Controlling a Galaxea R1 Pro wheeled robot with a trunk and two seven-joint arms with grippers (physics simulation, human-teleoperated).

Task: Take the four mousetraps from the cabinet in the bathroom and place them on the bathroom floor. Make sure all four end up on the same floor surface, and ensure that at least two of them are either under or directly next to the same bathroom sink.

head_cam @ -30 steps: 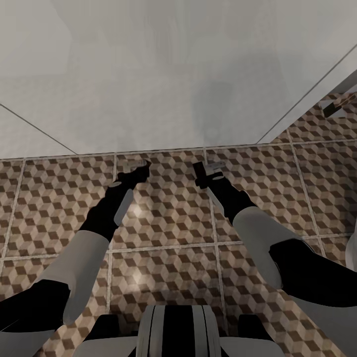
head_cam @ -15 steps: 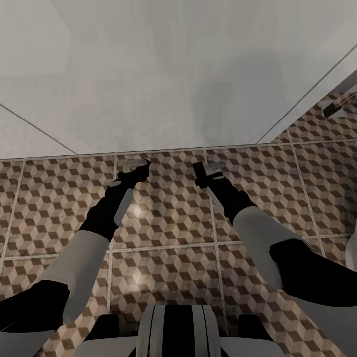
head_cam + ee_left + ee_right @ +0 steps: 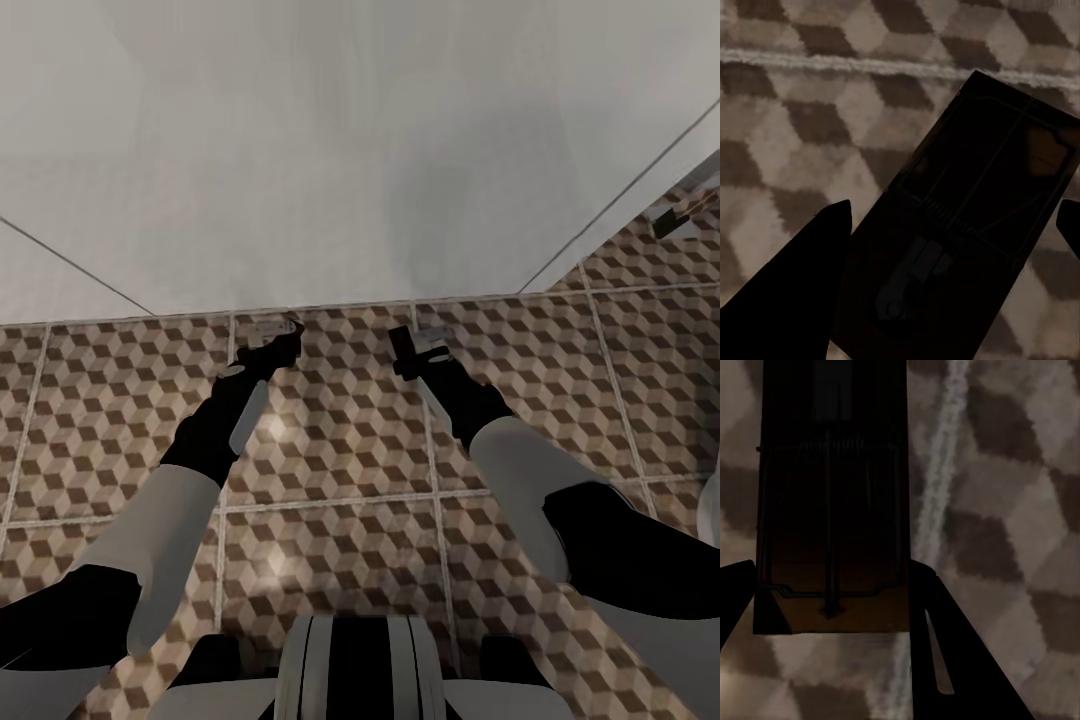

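Both arms reach forward and low over the bathroom floor point(image 3: 330, 430) of cube-patterned tiles. In the left wrist view a dark mousetrap point(image 3: 982, 187) with wire parts lies slanted between the fingers of my left gripper point(image 3: 954, 210), which is shut on it. My right gripper point(image 3: 832, 566) is shut on a second mousetrap point(image 3: 832, 472), board pointing straight out over a grout line. In the head view the left gripper point(image 3: 275, 338) and right gripper point(image 3: 415, 345) hover just short of the white surface ahead. The cabinet and the sink are out of view.
A tall white surface point(image 3: 350, 160) rises right ahead where the tiles end. At the far right a small brown flat thing point(image 3: 680, 213), perhaps another trap, lies on the floor. A white rounded edge point(image 3: 712, 510) shows at the right border.
The head view has shifted very slightly. Both grippers and the traps they hold stay where they were.
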